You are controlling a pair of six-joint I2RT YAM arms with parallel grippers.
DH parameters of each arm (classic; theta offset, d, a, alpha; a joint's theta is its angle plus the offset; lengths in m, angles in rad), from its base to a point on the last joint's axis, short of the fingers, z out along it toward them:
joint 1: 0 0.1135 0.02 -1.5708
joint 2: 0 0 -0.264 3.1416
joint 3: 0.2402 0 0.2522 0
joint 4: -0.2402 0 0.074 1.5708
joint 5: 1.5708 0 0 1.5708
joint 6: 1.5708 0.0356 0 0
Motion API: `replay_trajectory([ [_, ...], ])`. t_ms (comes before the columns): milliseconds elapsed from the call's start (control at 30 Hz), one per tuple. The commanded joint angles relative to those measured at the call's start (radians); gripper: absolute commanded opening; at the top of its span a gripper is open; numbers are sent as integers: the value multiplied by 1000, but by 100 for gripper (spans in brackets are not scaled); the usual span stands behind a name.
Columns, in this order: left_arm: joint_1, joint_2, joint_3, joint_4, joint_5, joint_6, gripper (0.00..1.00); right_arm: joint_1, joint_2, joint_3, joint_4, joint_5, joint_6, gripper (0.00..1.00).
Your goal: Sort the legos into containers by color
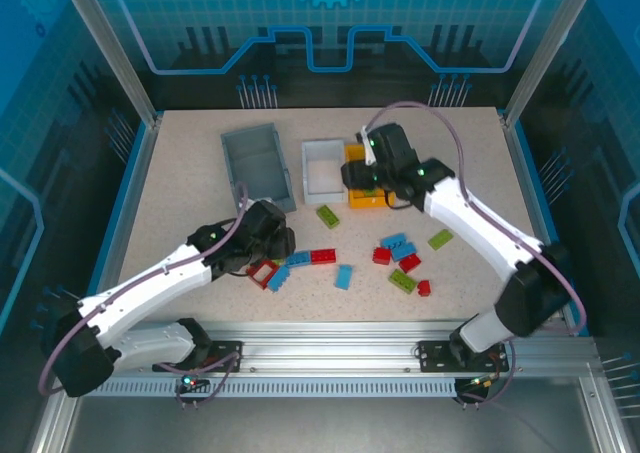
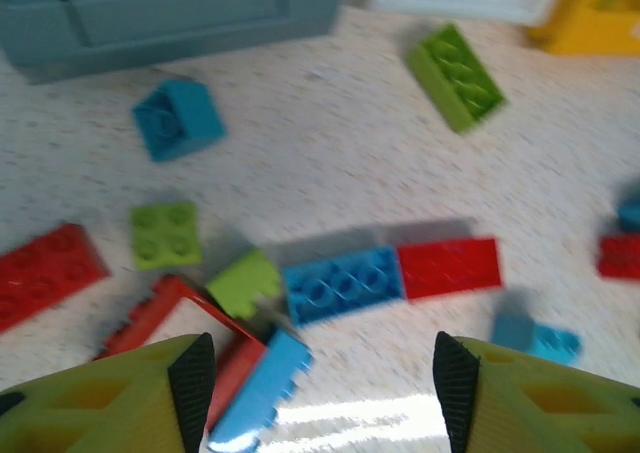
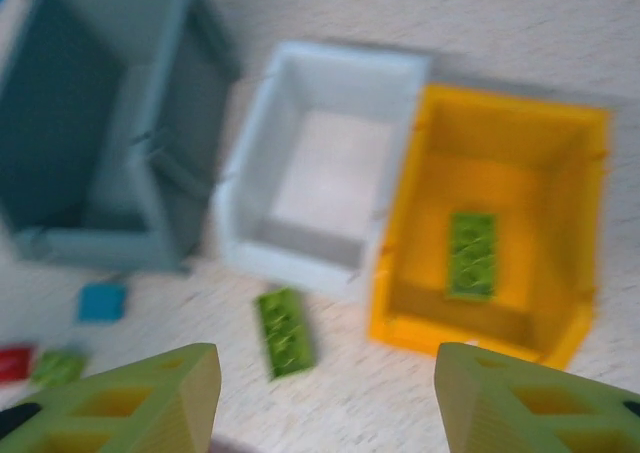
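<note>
Your left claw point(image 2: 325, 378) hangs spread and empty over the loose legos point(image 2: 165, 233) on the surface point(image 2: 330, 153). The blue brick point(image 2: 343, 285) lies just ahead of its gap, with its long axis running finger to finger. It butts end-on against a red brick point(image 2: 450, 267), and the left arm is nearer. Your right claw point(image 3: 325, 383) is also spread and empty. The yellow bin point(image 3: 398, 273) sits ahead to its right, with one green brick point(image 3: 471, 255) inside.

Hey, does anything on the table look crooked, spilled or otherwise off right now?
The grey bin sits skewed, angled against the white bin and yellow bin next to it. The loose bricks are just unsorted; no damage shows.
</note>
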Motion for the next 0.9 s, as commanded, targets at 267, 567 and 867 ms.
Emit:
replay_trajectory([
  [267, 179, 350, 47, 133, -25, 7, 75, 165, -245, -412, 273, -290, 86, 72],
  [567, 205, 485, 38, 265, -83, -1, 76, 184, -267, -405, 252, -289, 95, 72],
  [867, 236, 559, 38, 359, -92, 48, 62, 230, -259, -422, 333, -311, 103, 73],
])
